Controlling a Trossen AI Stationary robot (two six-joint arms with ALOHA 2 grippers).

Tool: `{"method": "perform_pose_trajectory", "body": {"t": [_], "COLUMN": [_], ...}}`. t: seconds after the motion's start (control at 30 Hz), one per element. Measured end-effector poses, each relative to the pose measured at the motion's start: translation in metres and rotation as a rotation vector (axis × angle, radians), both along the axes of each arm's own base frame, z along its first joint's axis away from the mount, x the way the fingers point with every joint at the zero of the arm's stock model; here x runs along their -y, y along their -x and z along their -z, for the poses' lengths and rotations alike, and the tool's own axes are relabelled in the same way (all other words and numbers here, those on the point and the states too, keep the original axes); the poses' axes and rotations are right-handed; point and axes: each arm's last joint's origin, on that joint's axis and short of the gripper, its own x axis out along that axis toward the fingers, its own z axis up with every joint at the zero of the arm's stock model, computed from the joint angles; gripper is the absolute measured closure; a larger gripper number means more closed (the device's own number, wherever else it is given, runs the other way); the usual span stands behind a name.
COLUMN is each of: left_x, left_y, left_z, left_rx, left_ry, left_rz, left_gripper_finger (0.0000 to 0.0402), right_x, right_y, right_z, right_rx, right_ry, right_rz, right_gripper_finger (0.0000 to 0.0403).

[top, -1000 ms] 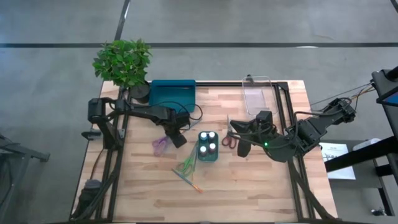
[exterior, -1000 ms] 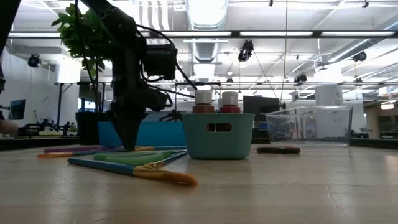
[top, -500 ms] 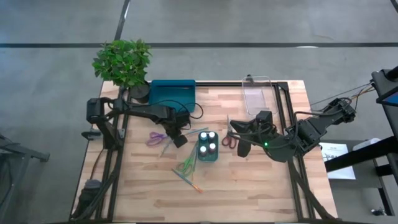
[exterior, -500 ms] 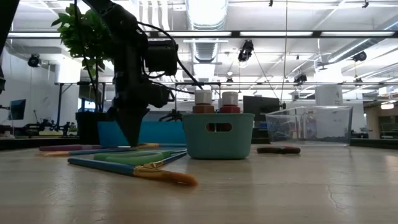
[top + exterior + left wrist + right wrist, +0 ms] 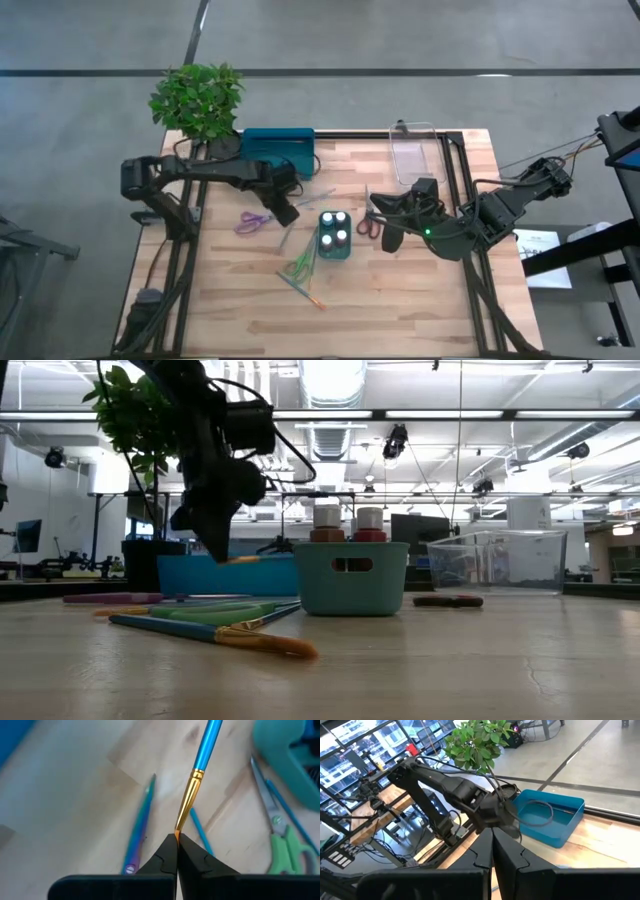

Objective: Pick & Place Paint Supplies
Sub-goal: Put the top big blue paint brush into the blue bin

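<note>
My left gripper (image 5: 287, 212) (image 5: 177, 840) is above the table, left of the small teal caddy (image 5: 335, 236), shut on a blue brush (image 5: 205, 747) with an orange ferrule. The caddy holds several white-capped pots (image 5: 327, 517). Purple scissors (image 5: 252, 222), green scissors (image 5: 300, 265) and three more brushes (image 5: 301, 290) (image 5: 285, 238) lie flat on the wood. Red scissors (image 5: 368, 226) lie right of the caddy. My right gripper (image 5: 388, 238) (image 5: 492, 837) waits, shut, just right of the red scissors. My left gripper pinches the blue brush by the very tip of its orange end (image 5: 178, 832), between the two fingertips. The fingers point down at the table from above. The brush sticks out past the fingertips toward the table's right and far side, and the held end (image 5: 240, 559) is clear of the wood.
A teal tray (image 5: 278, 152) sits at the far edge beside a potted plant (image 5: 198, 100). A clear tray (image 5: 415, 155) stands at the far right. The near half of the table has bare wood (image 5: 420, 310).
My left gripper has risen off the table and moved toward the far edge, now shut. The blue brush has come up with it and now sits farther back. The purple scissors, earlier under the gripper, now lie in the open to its left.
</note>
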Motion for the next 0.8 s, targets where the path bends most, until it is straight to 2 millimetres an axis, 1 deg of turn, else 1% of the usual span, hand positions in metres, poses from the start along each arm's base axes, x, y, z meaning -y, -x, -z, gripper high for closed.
{"method": "perform_pose_trajectory", "body": {"t": [0.1, 0.3, 0.4, 0.57, 0.8], "left_x": [-0.007, -0.026, -0.033, -0.042, -0.065], "left_y": [0.006, 0.024, 0.032, 0.041, 0.052], "left_z": [-0.011, -0.036, -0.042, -0.045, -0.034], "left_rx": [0.028, 0.063, 0.041, -0.051, -0.216], "left_ry": [-0.047, -0.196, -0.264, -0.415, -0.505], "left_rz": [-0.046, -0.161, -0.191, -0.192, -0.168], "left_gripper_finger": [0.0401, 0.0401, 0.0401, 0.0401, 0.0401], "right_x": [0.0, 0.0, 0.0, 0.0, 0.0], "right_y": [0.0, 0.0, 0.0, 0.0, 0.0], "right_z": [0.0, 0.0, 0.0, 0.0, 0.0], "right_rx": [0.0, -0.001, -0.002, -0.004, -0.001], "right_ry": [0.0, 0.001, 0.001, 0.004, 0.0], "right_rz": [0.0, 0.0, 0.0, -0.001, 0.0], "right_gripper_finger": [0.0394, 0.0394, 0.0394, 0.0394, 0.0394]}}
